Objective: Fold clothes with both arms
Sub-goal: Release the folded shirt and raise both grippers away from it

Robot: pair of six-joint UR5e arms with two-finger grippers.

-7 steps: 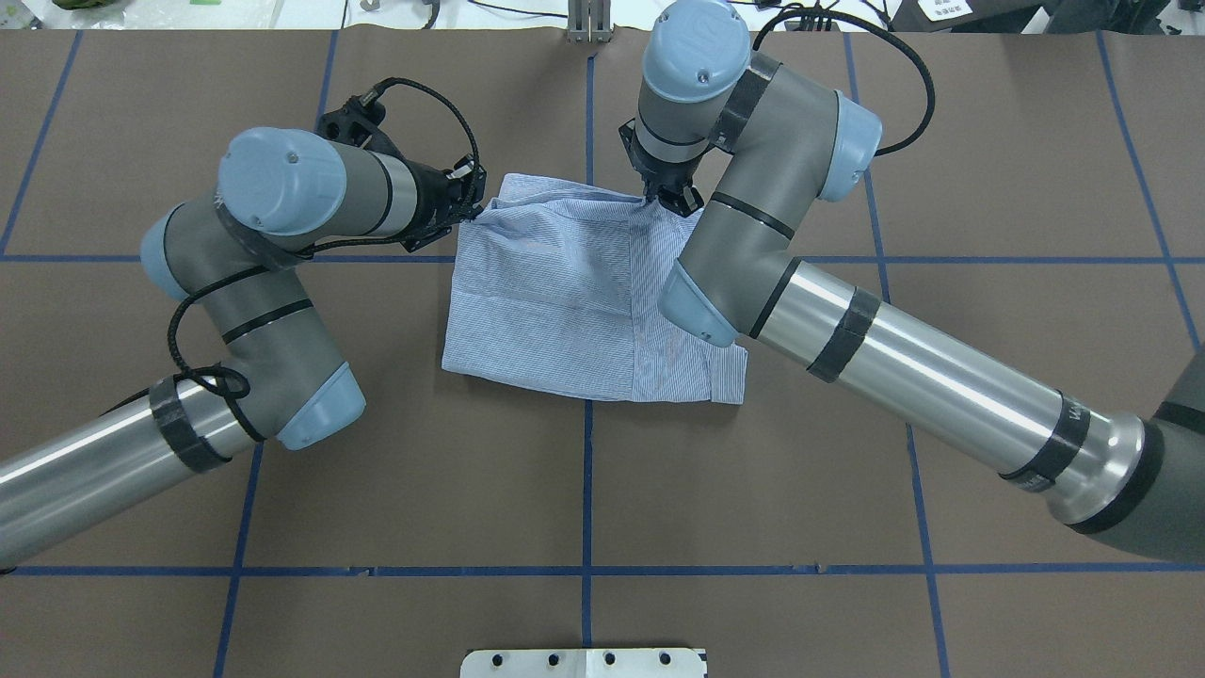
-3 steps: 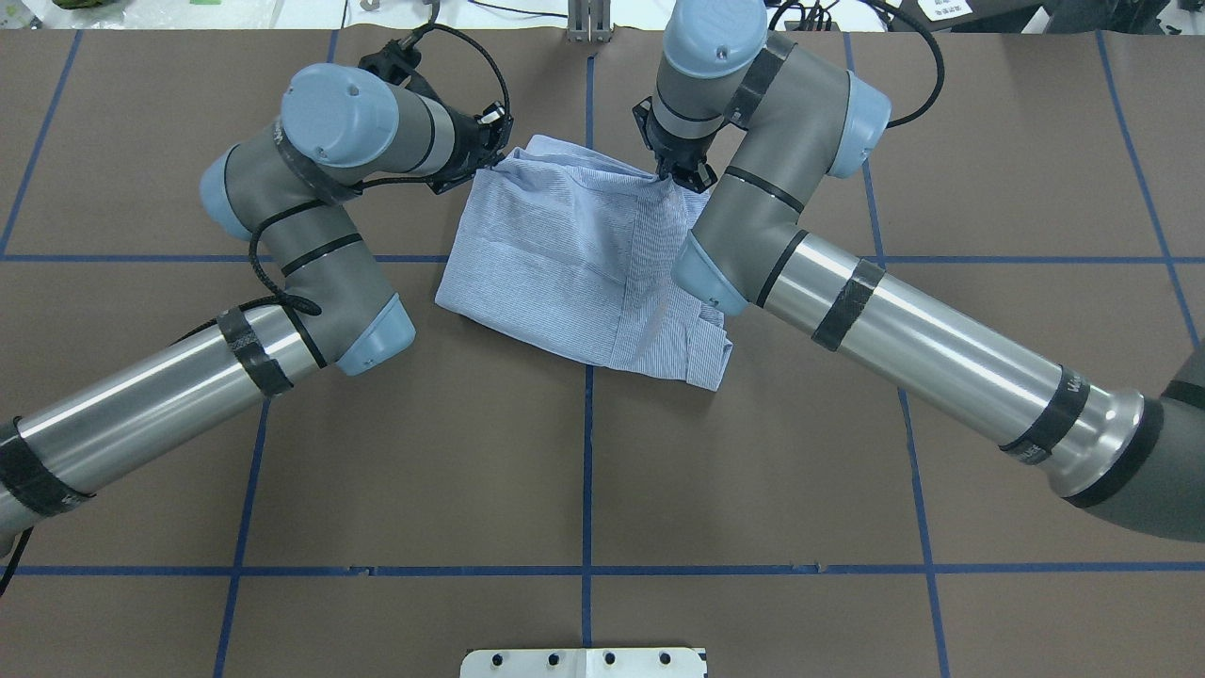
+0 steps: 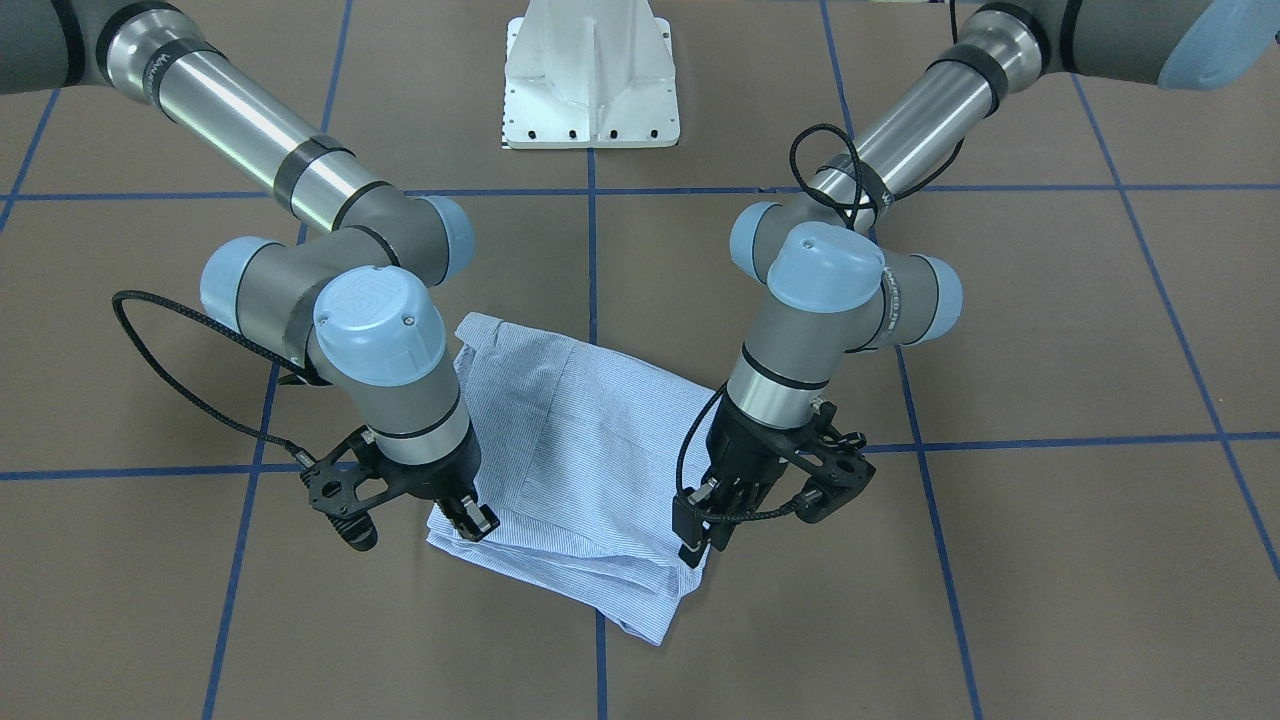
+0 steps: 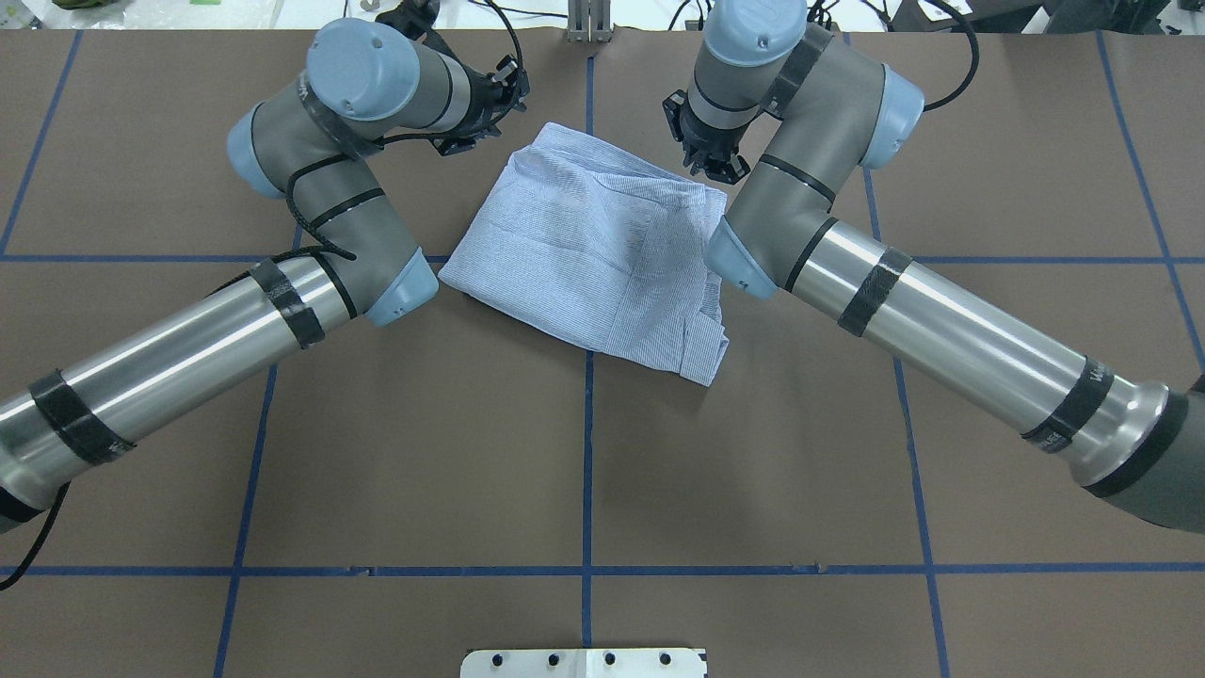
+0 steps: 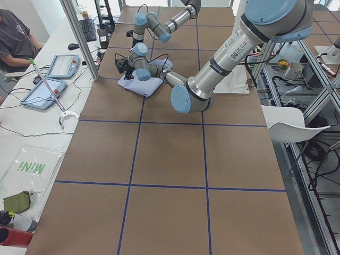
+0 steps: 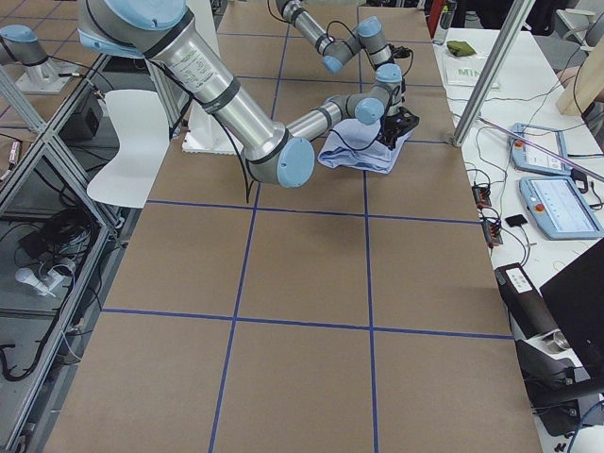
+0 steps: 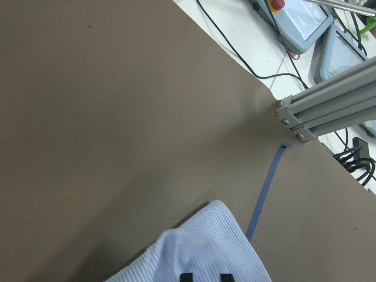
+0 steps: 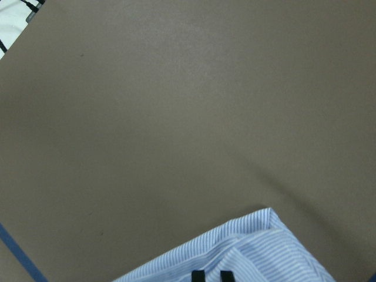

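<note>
The light blue striped shirt (image 4: 602, 245) lies folded into a compact, skewed rectangle on the brown table, past its middle. My left gripper (image 4: 494, 127) is at the shirt's far left corner, and in the front view (image 3: 697, 545) it is on the right. It is opening, letting go of the cloth edge (image 7: 200, 247). My right gripper (image 4: 714, 169) is at the far right corner, on the left in the front view (image 3: 472, 520). It is starting to open, letting go of the shirt edge (image 8: 258, 247). The collar, pocket and buttons are hidden in the folds.
The white pedestal base (image 3: 590, 80) stands at the near side of the table. An aluminium post (image 7: 323, 111) rises at the far edge, close behind the shirt. Blue tape lines (image 4: 587, 471) grid the table. Tablets (image 5: 58, 66) and a person sit beyond the far edge.
Both arms have moved toward the table's far edge, dragging the shirt with them. The shirt has slid farther away and turned slightly, so it lies more skewed.
</note>
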